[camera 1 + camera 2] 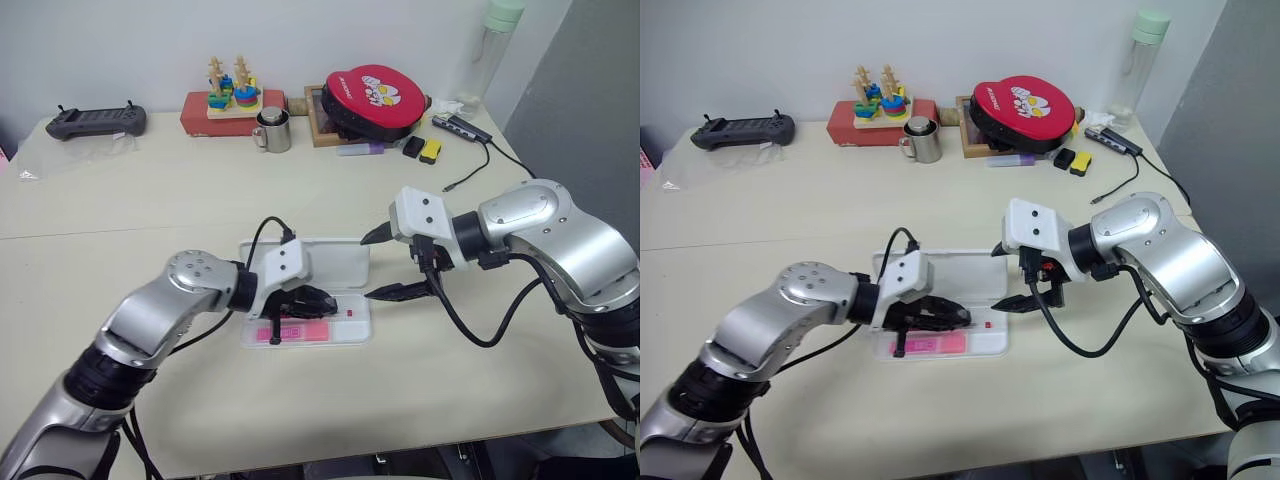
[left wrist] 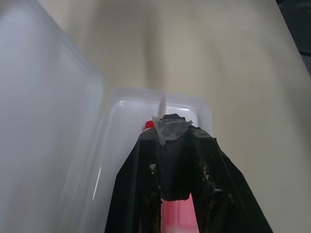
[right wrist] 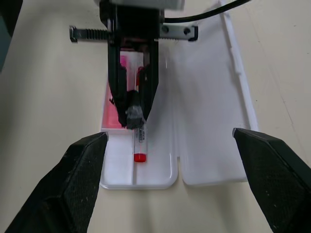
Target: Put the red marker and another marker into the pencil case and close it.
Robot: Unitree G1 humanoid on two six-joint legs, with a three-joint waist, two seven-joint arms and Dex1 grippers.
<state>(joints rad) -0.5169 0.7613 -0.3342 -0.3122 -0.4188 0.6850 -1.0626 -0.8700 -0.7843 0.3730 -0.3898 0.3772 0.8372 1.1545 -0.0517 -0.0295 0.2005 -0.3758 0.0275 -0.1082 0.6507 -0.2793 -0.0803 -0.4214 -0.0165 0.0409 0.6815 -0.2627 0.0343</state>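
While both arms meet over the table (image 1: 120,260), you see the pencil case (image 1: 345,262) lying open beneath them, lid flat on the far side of the tray, away from the robot.

L gripper (image 3: 135,114) reaches into the tray from the robot's left, fingers nearly closed w/ a small gap, tips on the red marker (image 3: 140,143). The marker lies lengthwise in the tray's slot, its red end poking out just past the fingertips, toward the R gripper. Whether the fingers actually pinch the barrel or only rest on it, you can't tell. A bit of grey tape wraps the fingertip.

R gripper (image 1: 385,262) hangs at the case's right-hand end, jaws spread wide and empty: one finger by the lid side, the other by the tray side, the case's end between them, apart from both.

The pink highlighter (image 1: 300,333) sits in the tray's near compartment, directly under the L gripper's body, beside the red marker.

Well beyond both grippers, along the wall: a red round pouch (image 1: 378,100), a metal mug (image 1: 273,130), a wooden stacking toy (image 1: 233,90), a black controller (image 1: 95,121), a clear bottle (image 1: 492,50).
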